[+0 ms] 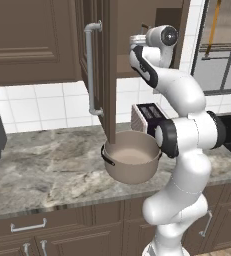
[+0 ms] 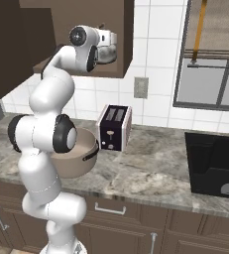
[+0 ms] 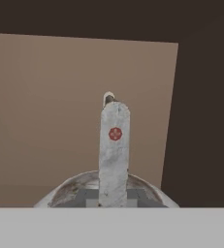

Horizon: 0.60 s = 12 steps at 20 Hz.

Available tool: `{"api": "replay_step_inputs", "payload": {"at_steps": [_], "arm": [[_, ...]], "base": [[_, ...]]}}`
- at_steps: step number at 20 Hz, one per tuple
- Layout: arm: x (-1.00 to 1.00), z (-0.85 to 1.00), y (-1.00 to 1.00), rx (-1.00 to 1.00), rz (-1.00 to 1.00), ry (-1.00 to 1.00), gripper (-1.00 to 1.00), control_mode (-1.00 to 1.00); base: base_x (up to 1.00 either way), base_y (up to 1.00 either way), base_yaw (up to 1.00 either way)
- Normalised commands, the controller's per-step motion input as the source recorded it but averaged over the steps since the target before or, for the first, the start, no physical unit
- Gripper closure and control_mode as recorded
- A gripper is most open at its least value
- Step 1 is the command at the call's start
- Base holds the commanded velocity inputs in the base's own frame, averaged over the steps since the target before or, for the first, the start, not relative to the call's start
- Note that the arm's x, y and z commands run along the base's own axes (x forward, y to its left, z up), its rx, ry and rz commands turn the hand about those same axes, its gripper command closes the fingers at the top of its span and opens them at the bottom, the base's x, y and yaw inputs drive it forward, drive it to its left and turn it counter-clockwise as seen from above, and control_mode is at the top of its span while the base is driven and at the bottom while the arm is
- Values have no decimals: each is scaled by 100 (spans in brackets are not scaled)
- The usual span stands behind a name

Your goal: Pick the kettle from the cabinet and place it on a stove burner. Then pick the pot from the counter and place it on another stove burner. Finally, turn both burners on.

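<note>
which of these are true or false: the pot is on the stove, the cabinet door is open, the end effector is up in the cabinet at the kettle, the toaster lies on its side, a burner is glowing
1. The pot is on the stove. False: it sits on the counter.
2. The cabinet door is open. True.
3. The end effector is up in the cabinet at the kettle. True: it is shut on the kettle's handle.
4. The toaster lies on its side. False: it stands upright, slots up.
5. A burner is glowing. False: the visible stove top is dark.
</note>
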Motion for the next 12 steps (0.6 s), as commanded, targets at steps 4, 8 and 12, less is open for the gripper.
{"api": "replay_step_inputs", "payload": {"at_steps": [4,8,12], "arm": [[0,0,0,0,0,0,100,-100],[0,0,0,0,0,0,100,-100],[0,0,0,0,0,0,100,-100]], "base": [[0,0,0],[0,0,0],[0,0,0]]}}
